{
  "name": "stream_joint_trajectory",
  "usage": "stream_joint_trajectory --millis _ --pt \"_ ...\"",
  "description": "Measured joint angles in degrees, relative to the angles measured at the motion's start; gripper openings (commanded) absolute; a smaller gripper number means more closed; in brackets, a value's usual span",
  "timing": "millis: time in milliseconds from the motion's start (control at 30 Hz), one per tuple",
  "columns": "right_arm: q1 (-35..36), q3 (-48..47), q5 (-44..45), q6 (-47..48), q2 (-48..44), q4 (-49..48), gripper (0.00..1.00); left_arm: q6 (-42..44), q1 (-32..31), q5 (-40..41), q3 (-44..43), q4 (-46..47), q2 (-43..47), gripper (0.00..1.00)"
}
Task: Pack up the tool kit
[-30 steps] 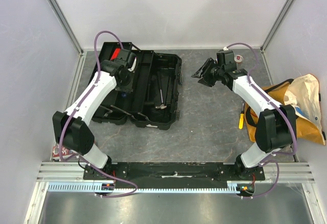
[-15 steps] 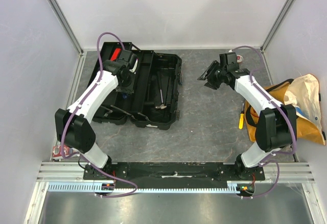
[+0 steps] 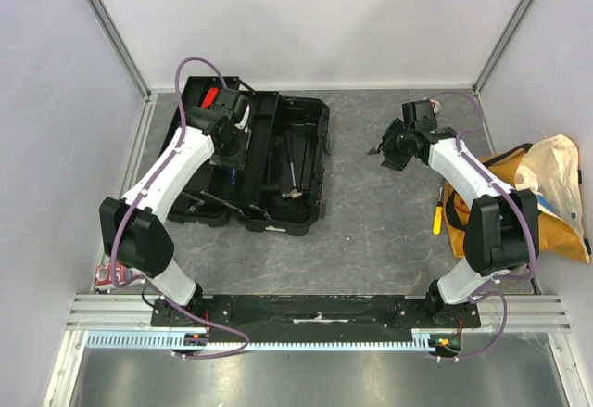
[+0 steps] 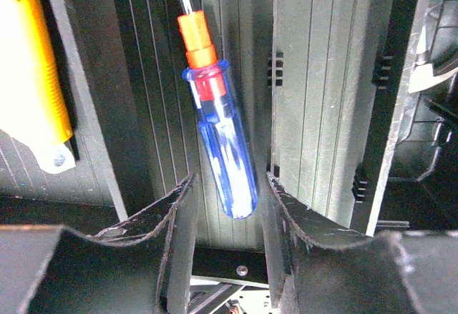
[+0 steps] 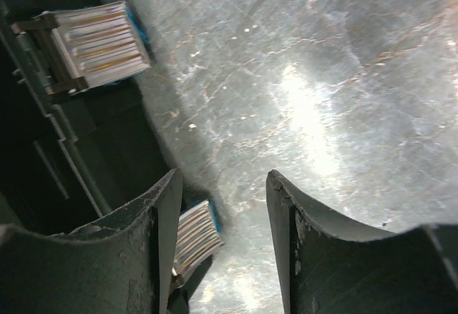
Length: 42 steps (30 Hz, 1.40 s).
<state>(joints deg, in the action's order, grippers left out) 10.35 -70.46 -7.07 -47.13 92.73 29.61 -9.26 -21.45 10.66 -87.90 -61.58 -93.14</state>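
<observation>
The black toolbox (image 3: 278, 161) lies open on the left half of the grey worktop (image 3: 371, 231), both halves flat and the inside facing up. The left arm (image 3: 171, 171) reaches over its far left part. In the left wrist view the left jaws stand narrowly apart, one on each side of the butt end of a screwdriver (image 4: 223, 160) with a clear blue handle and an orange collar. It lies in a ribbed channel of the box, and whether the jaws touch the handle cannot be told. A yellow tool (image 4: 32, 71) lies in the next channel to the left. The right arm (image 3: 463, 171) stretches toward the middle of the worktop. Its right jaws are parted and hold nothing, hanging over bare worktop just beside the box's edge with its blue latches (image 5: 100, 38). A yellow-handled screwdriver (image 3: 437, 219) lies on the worktop just beside an orange bag (image 3: 547, 194) at the right.
</observation>
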Motion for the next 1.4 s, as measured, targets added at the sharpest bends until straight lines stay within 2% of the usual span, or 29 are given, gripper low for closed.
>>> stream_joint_trajectory --millis 133,267,533,800,1100,1400 --pt "-0.63 0.09 3.19 3.28 -0.22 2.38 0.66 0.00 0.00 -0.76 -1.79 -0.09 0.09 0.45" --pt "-1.33 1.44 10.29 6.82 -0.61 4.61 0.74 0.02 0.00 -2.82 -2.93 0.50 1.49 0.45" --pt "-5.86 8.52 23.58 9.53 -0.63 9.14 0.77 0.04 0.00 -9.62 -3.26 5.42 8.41 0.45" --pt "-8.50 12.24 30.05 8.66 -2.69 11.61 0.78 0.02 0.00 -12.76 -3.26 8.72 10.36 0.45" --pt "-12.04 15.80 30.71 8.59 -4.15 10.29 0.75 0.02 0.00 -13.35 -3.23 9.49 10.38 0.45" --pt "-14.12 18.29 26.69 9.31 -3.52 7.50 0.60 0.04 0.00 -13.81 -3.21 9.49 10.38 0.45"
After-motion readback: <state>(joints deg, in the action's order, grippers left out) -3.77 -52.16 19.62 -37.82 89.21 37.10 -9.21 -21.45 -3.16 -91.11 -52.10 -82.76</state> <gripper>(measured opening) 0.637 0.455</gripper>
